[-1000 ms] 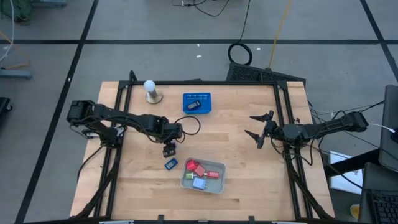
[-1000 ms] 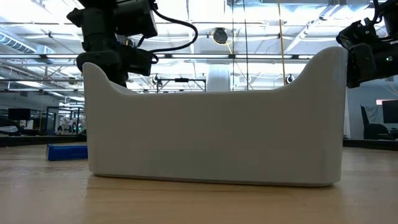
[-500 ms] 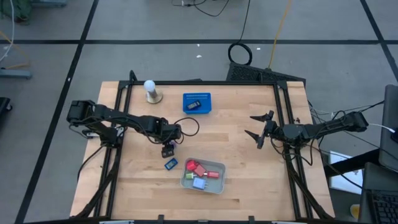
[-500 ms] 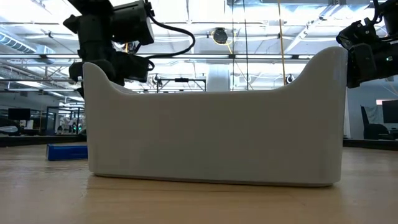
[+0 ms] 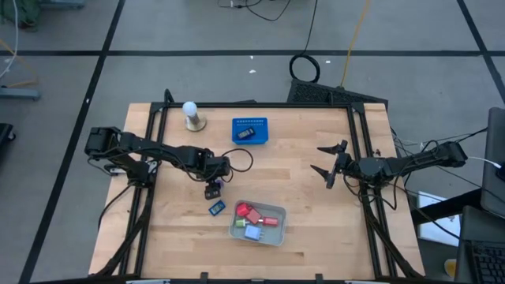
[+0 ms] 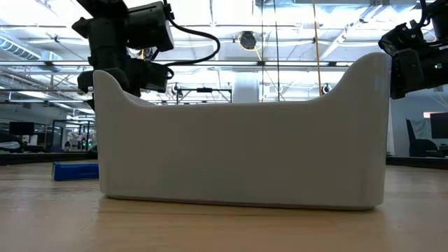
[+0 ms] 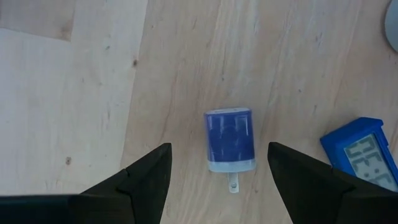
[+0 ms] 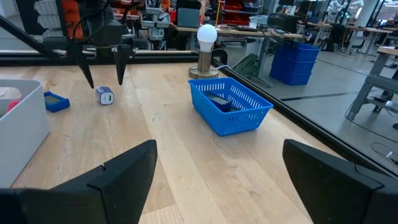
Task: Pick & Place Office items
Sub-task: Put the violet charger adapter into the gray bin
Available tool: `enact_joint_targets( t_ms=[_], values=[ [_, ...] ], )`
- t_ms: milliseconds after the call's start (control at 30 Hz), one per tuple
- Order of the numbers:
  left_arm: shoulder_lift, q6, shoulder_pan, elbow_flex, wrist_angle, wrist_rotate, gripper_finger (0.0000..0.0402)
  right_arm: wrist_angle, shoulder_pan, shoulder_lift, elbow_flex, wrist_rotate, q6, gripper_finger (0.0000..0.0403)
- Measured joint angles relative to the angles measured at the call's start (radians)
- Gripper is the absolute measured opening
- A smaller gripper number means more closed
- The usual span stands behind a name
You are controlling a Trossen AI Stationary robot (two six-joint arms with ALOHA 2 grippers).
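A small blue-purple block with a white end point(image 7: 230, 140) lies flat on the wooden table. My left gripper point(image 5: 212, 192) points down over it, open, one finger on each side and clear of it; the right wrist view shows those fingertips point(image 8: 104, 81) above the block point(image 8: 104, 95). A flat blue item with a display point(image 7: 360, 155) lies just beside it. Several more office items, red, green and pale, lie in the grey tray point(image 5: 237, 230). My right gripper point(image 5: 327, 162) hovers open at the table's right side, holding nothing.
A blue perforated basket point(image 5: 250, 130) with a dark item inside stands at the far middle, and a white ball on a round stand point(image 5: 190, 114) at the far left. In the low view the tray's wall point(image 6: 241, 140) fills the picture. Bare wood lies between tray and right gripper.
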Motion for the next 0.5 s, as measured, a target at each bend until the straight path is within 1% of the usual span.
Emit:
enact_joint_targets(
  t_ms=[233,500],
  values=[
    [0.021,0.001,0.0,0.0,0.006,0.0,0.0269,0.0,0.0,0.0,0.0,0.0,0.0,0.0339],
    [0.076,0.003,0.0,0.0,0.069,0.001,0.0269,0.0,0.0,0.0,0.0,0.0,0.0,0.0339]
  ],
)
